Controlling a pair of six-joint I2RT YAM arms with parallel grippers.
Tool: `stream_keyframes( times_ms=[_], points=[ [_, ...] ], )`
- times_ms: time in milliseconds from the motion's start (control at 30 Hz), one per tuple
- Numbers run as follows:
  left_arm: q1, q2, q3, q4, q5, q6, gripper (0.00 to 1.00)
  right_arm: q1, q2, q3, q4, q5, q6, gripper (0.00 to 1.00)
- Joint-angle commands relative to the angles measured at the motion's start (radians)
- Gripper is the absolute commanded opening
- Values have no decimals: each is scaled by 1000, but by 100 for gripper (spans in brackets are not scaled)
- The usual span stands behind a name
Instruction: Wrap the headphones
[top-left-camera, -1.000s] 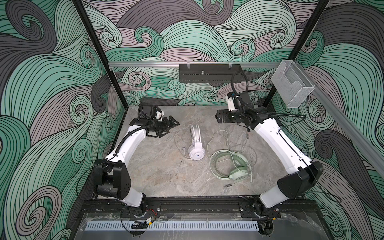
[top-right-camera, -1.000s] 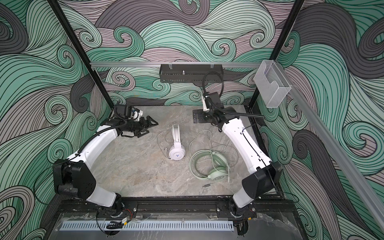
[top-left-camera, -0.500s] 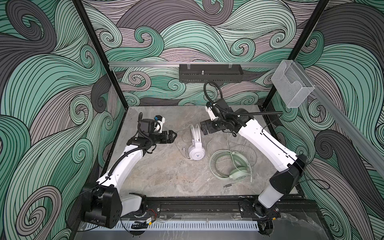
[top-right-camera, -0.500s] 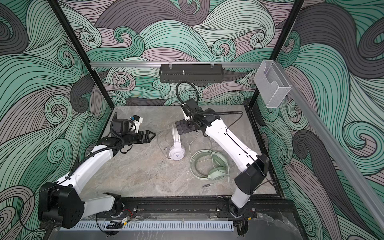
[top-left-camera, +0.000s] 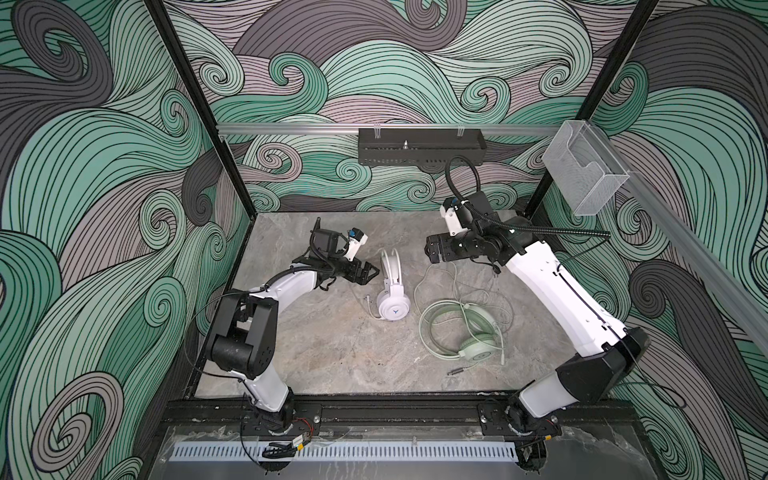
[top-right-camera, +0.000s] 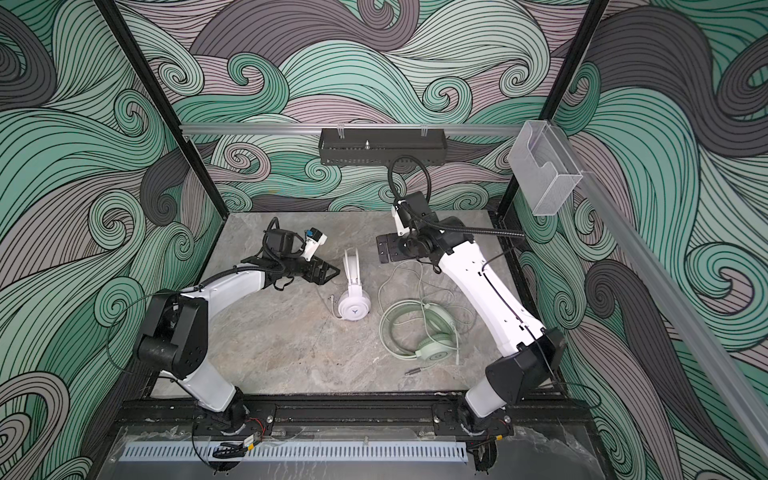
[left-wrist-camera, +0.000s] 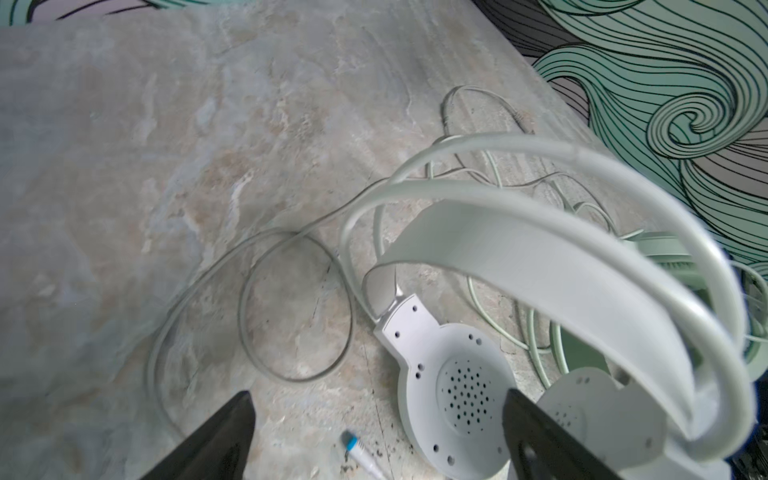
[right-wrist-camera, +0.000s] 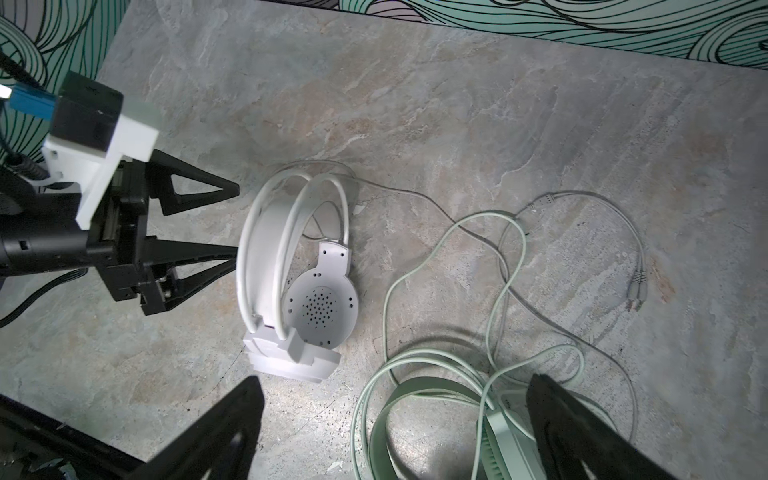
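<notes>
The white headphones (top-left-camera: 392, 286) stand on one earcup in the middle of the table, headband arching up, thin white cable (left-wrist-camera: 291, 311) looped beside them. The mint green headphones (top-left-camera: 469, 332) lie flat to their right among loose coils of green cable (right-wrist-camera: 498, 257). My left gripper (top-left-camera: 368, 272) is open just left of the white headband (right-wrist-camera: 266, 232), its fingertips close to it, nothing between them. The white earcup (left-wrist-camera: 461, 386) lies near one left finger. My right gripper (top-left-camera: 432, 249) hangs open above the table behind the green headphones (right-wrist-camera: 436, 415), empty.
The cable plugs (right-wrist-camera: 636, 291) lie apart from both headsets. A single jack plug (top-left-camera: 457, 370) rests near the front edge. A black box (top-left-camera: 419, 145) hangs on the rear rail and a silver mesh holder on the right side rail. Patterned walls close three sides.
My left gripper came forward and moved right, up to the white headband. My right gripper swung left toward the white headset, then drew back a little right. Neither headset moved.
</notes>
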Motion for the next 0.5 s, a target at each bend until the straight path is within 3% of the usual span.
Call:
stream_keyframes(
  times_ms=[0,300,467],
  points=[
    [-16,58,90,24,72,78,95,-25,-25,-13,3,-20,-5,99],
    [-40,208,224,60,140,106,94,-79,-5,6,-19,-43,-15,99],
    [-73,275,255,195,160,34,92,-94,13,9,-19,-54,-2,99]
  ],
)
